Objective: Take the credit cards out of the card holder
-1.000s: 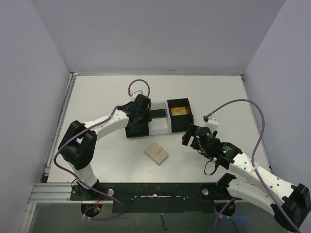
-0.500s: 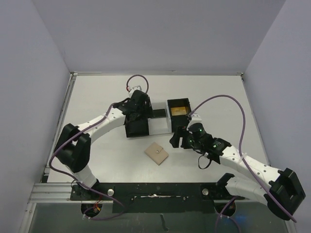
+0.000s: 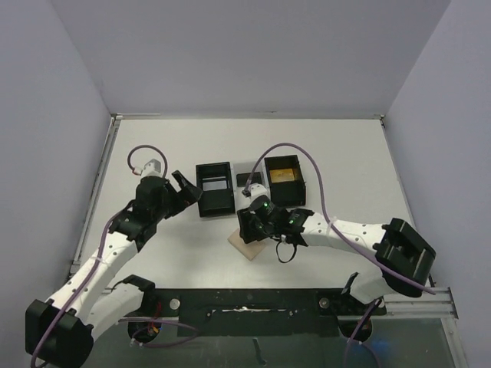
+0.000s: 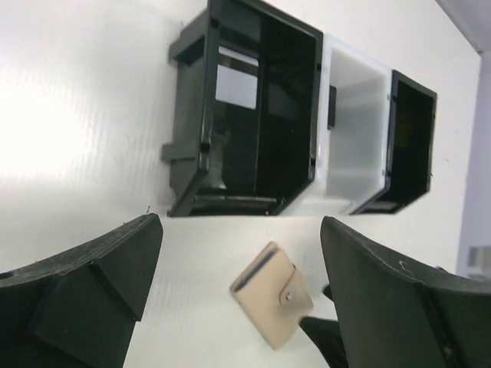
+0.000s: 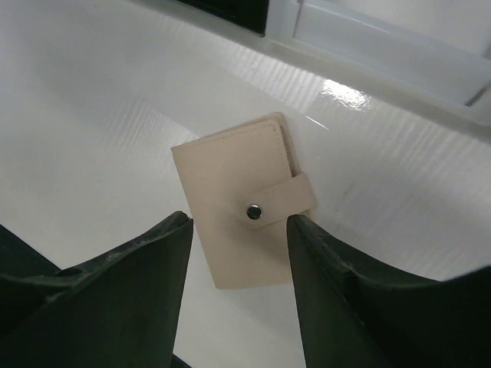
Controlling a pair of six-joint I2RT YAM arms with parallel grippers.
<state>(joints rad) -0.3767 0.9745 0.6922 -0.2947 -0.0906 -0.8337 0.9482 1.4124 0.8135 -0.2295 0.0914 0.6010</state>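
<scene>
Two sets of jaws, both parted and holding nothing. The right arm's jaws hang partly open just above the card holder, one finger on either side of it — whether they touch it I cannot tell. It lies shut on the tabletop, its strap fastened by a plain metal snap. The left arm's jaws gape wide over bare tabletop, the card holder ahead of them and the tray beyond — two black compartments flanking a white one.
</scene>
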